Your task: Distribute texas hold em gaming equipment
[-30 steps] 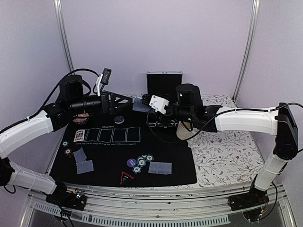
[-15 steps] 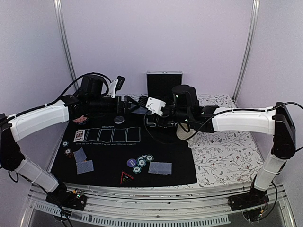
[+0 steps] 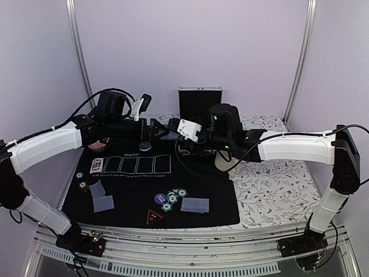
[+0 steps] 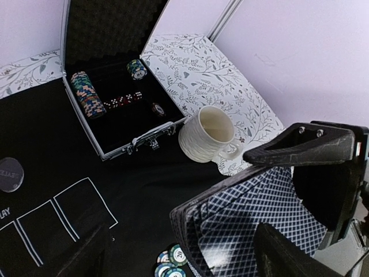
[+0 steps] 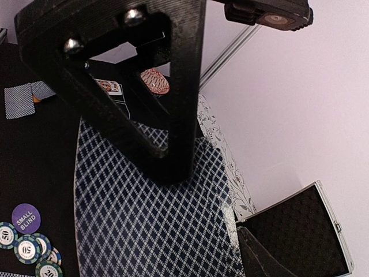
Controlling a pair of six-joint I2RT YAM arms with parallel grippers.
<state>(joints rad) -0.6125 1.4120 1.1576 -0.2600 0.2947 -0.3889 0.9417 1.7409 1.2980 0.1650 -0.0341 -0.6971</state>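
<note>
The right gripper (image 5: pixel 204 199) clamps a diamond-backed card deck (image 5: pixel 144 225) above purple button (image 5: pixel 26 218) and chips (image 5: pixel 26 248).

Cloth: play mat (image 4: pixel 144 190), matt black and felt-like with thin white printed boxes, and tablecloth (image 4: pixel 196 69), white fabric with a grey leaf print. Metal, foam and glaze: case (image 4: pixel 138 141) with a bright metal rim and latches and a dull black foam lining (image 4: pixel 109 29); mug (image 4: pixel 207 135), cream, ribbed, softly glossy like glazed ceramic. Smooth finishes: deck of cards (image 4: pixel 253 213), coated backs with a slight sheen and a blue-and-white lattice print; poker chips (image 4: pixel 86 95), smooth with a faint shine; arm shells (image 3: pixel 294 147), smooth white plastic.
</note>
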